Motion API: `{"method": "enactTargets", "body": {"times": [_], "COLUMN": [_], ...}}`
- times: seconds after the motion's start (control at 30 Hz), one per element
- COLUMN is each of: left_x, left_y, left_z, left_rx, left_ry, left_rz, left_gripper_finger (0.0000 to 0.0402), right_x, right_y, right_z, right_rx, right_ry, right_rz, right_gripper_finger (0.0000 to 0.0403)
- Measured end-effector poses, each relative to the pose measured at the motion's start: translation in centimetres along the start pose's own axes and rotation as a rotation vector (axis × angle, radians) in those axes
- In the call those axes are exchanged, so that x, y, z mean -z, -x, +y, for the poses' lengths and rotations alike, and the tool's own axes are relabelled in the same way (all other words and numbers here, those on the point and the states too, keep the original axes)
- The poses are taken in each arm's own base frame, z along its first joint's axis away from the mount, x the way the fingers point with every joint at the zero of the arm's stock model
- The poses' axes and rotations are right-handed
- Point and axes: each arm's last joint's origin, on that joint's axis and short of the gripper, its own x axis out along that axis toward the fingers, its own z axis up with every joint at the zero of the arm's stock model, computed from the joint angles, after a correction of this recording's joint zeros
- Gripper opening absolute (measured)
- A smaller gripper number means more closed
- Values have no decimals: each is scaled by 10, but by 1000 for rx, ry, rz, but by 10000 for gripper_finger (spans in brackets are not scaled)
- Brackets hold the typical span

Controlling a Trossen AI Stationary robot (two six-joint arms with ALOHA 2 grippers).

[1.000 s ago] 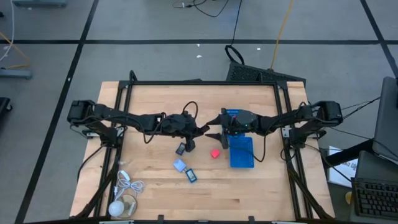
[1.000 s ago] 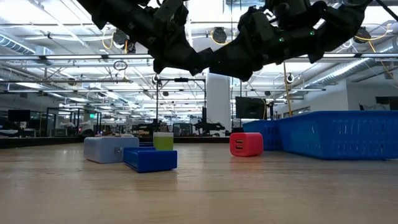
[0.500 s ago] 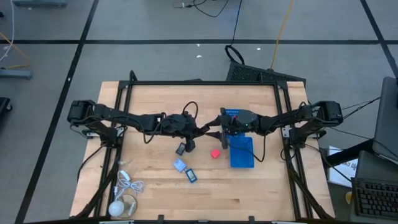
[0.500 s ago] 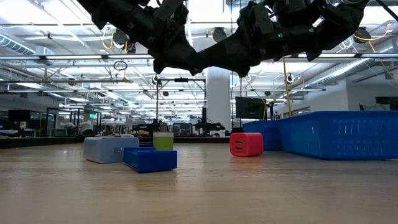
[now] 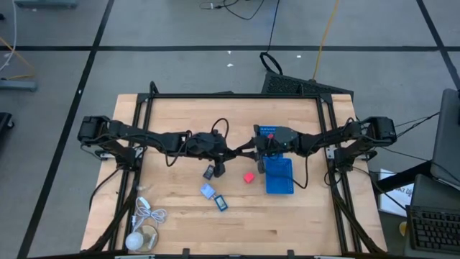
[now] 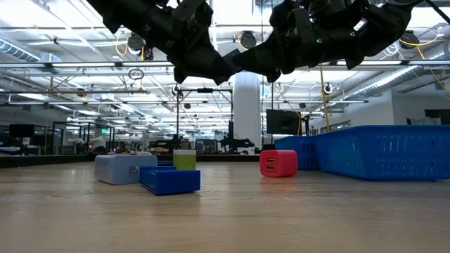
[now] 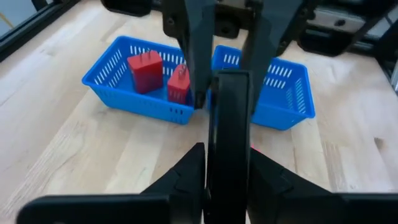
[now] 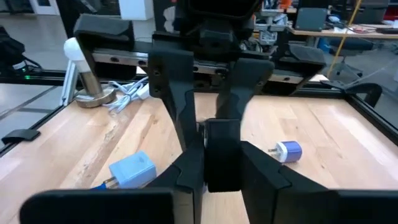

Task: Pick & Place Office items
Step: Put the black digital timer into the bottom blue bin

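Two claws meet mid-air over the surface (image 5: 180,115)
Left claw (image 5: 235,151) and right claw (image 5: 243,150) both pinch one black piece (image 8: 222,155) between them.

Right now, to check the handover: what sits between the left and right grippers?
A black item, with the left gripper and the right gripper each closed on one end. Both wrist views show it.

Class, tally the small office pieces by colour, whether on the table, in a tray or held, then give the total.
Red pieces: 3
Black piece, in the right hand: 1
Dark piece, exact colour unclear: 1
Pale grey-blue piece: 1
Blue piece: 1
White-and-purple piece: 1
Total: 8
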Motion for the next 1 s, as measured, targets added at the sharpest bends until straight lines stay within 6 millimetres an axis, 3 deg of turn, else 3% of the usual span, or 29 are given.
{"method": "enactTargets", "body": {"times": [0.37, 0.67, 0.87, 1.0], "left_x": [-5, -11, -27, -33], "left_y": [3, 11, 45, 74], "left_z": [-1, -2, -3, -6], "left_rx": [26, 41, 60, 86], "left_ry": [60, 51, 26, -69], "left_rz": [-35, -61, -100, -115], "left_gripper_finger": [157, 251, 288, 295], "right_x": [0, 6, 1, -13], "right_y": [0, 0, 8, 21], "right_z": [0, -1, -3, 2], "right_rx": [-4, 1, 7, -108], "right_ry": [0, -2, -12, -24], "right_rz": [3, 55, 95, 77], "right_gripper_finger": [59, 58, 58, 58]}}
